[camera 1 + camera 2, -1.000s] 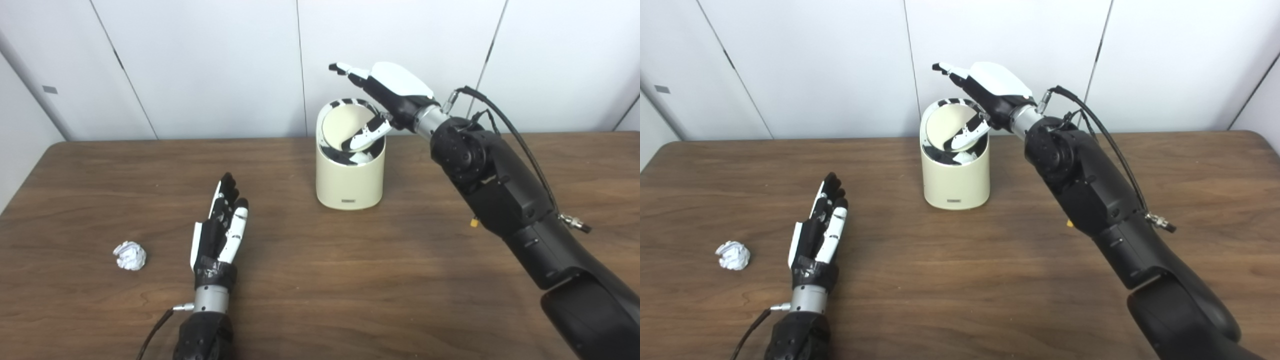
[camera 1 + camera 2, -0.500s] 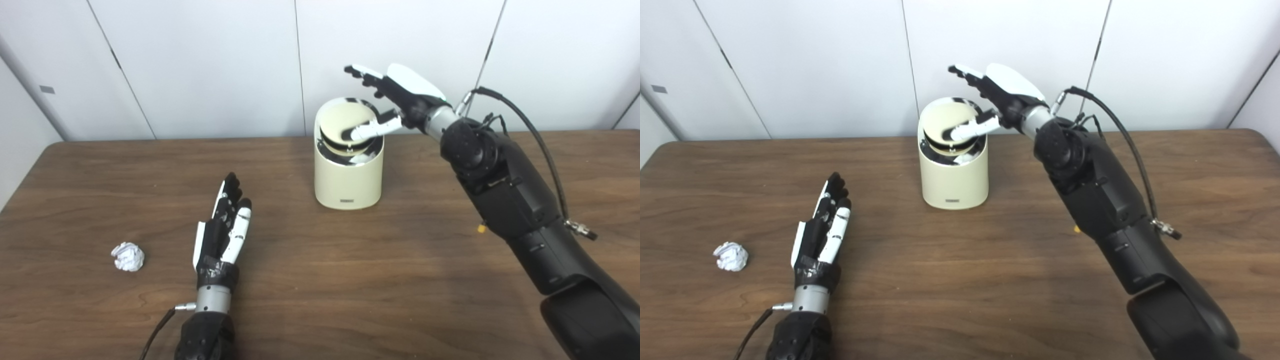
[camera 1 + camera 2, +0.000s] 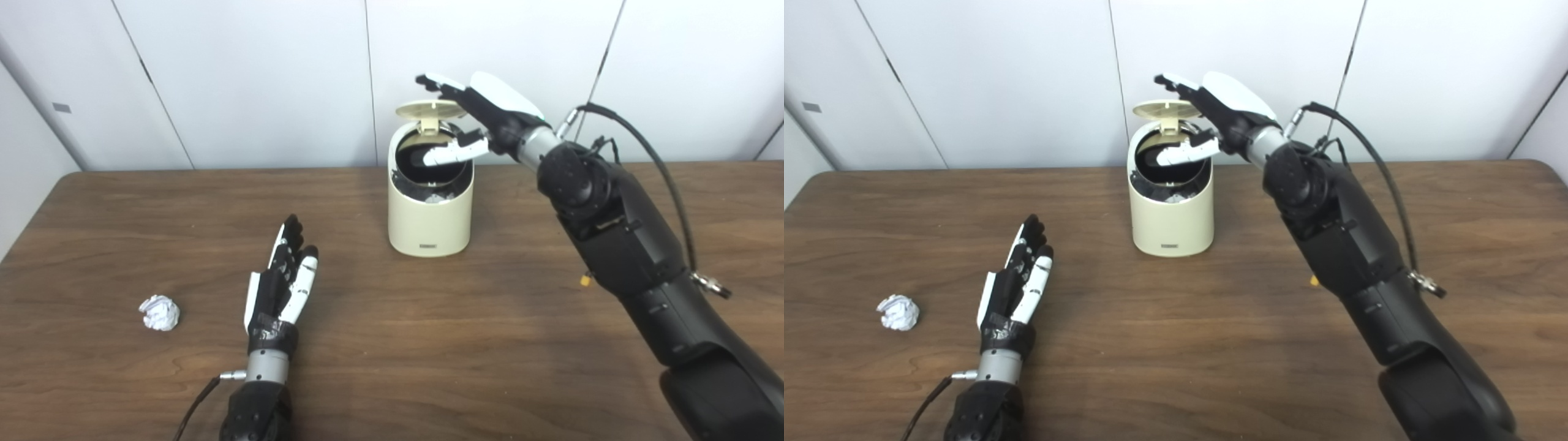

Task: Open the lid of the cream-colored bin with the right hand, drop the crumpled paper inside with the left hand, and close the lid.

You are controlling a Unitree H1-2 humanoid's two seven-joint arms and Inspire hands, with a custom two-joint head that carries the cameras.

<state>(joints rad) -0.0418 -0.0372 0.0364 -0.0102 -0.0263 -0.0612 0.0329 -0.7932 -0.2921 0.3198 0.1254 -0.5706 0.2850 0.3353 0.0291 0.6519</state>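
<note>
In the left eye view, the cream-coloured cylindrical bin [image 3: 430,208] stands at upper centre of the frame on the dark wooden worktop [image 3: 392,343]. Its round cream lid [image 3: 430,109] is raised, seen nearly edge-on above the bin's back rim, and the dark mouth below is uncovered. The right hand [image 3: 484,119] hovers at the rim from the upper right with its fingers [image 3: 438,82] spread wide, the upper ones reaching past the lid's edge and the thumb stretched across the opening; it grips nothing that I can make out. The opening step looks done, so the paper drop comes next. The white crumpled paper ball [image 3: 159,312] lies at the lower left of the frame, well apart from the bin. The left hand [image 3: 278,288] is held on its edge near lower centre, empty, fingers straight and close together, pointing up the frame; the ball lies to its left and clear of it.

In the right eye view, the same layout holds: the paper ball [image 3: 898,312] sits at the far lower left, the left hand [image 3: 1013,288] is to its right and not touching it, and the bin [image 3: 1170,205] with the right hand [image 3: 1222,116] sits at upper centre. The next move, as I judge it, calls for the right hand to draw back from the bin while the left stays put.
</note>
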